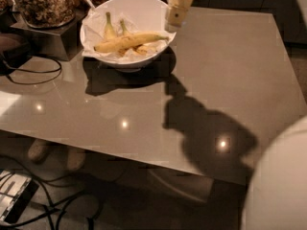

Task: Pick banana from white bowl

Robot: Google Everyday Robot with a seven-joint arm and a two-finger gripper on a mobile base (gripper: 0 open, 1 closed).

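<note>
The white bowl [144, 8] stands at the far left of the grey table, lined with white paper. The banana [127, 41], long and nearly straight, lies across the front of the bowl. Two shorter curved bananas with greenish stems [109, 28] lie behind it. My gripper [175, 17] hangs down from the top edge, above the bowl's right rim, just past the banana's right tip. It holds nothing.
A glass jar of nuts [45, 4] stands on a dark box left of the bowl. A black cable [33, 73] loops on the table's left. The table [230, 71] stretches right. My arm's shadow [206, 133] falls on it. A white robot part [283, 186] fills the lower right.
</note>
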